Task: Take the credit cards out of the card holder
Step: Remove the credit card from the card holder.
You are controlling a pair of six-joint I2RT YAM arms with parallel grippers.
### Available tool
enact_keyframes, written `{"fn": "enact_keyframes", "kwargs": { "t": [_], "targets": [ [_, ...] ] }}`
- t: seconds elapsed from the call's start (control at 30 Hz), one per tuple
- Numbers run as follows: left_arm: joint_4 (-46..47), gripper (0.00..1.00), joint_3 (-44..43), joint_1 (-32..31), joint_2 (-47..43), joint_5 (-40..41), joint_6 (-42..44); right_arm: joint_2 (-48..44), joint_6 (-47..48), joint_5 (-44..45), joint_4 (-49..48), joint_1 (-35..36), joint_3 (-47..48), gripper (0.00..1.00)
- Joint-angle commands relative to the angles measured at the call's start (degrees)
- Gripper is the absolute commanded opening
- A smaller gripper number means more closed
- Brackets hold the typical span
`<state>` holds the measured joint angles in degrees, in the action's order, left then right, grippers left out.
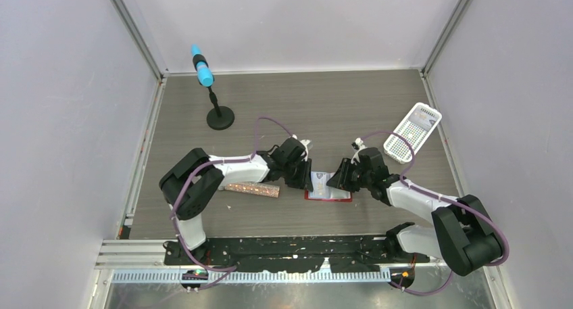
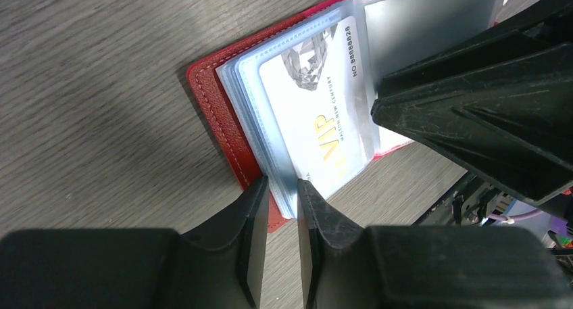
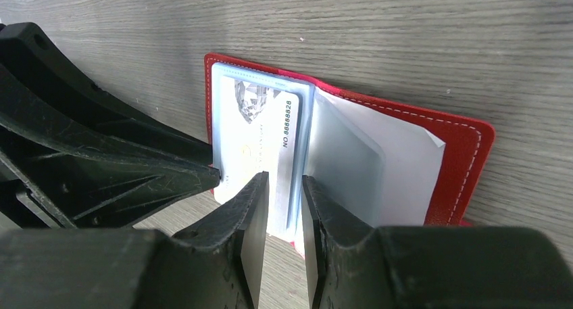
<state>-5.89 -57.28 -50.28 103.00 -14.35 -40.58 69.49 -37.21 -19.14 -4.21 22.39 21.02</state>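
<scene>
The left gripper (image 2: 282, 187) had its fingers drawn almost together, nipping the near corner of the card holder (image 2: 216, 113). The holder lay open and flat on the table (image 2: 101, 86), red cover down. Inside it, on top, sat a white credit card (image 2: 317, 113) with gold letters. The right gripper (image 3: 284, 180) was the nearer one to it. Its fingers were partly open over the card's long edge, and the card stretched straight ahead of them, its long axis in line with the fingers. A pull straight back would probably slide it out.
</scene>
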Motion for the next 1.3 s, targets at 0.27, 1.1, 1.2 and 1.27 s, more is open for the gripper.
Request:
{"fn": "enact_keyframes", "kwargs": {
  "t": [0.27,1.1,1.2,1.27],
  "targets": [
    [-4.30,0.24,-4.43,-0.52,-2.93,1.69,0.03,0.86,1.43,0.65,-2.90,0.20,0.88,0.31],
    [-1.49,0.16,-2.76,-0.43,2.38,2.31,0.41,3.43,-0.09,-1.48,-6.57,0.20,0.19,0.27],
    [-1.32,0.16,-2.51,-0.43,2.45,2.31,0.29,3.71,-0.36,-1.66,-7.11,0.20,0.06,0.27],
    [-1.23,0.16,-2.40,-0.43,2.47,2.26,0.25,4.10,-0.52,-1.80,-7.50,0.20,0.01,0.27]
  ]
}}
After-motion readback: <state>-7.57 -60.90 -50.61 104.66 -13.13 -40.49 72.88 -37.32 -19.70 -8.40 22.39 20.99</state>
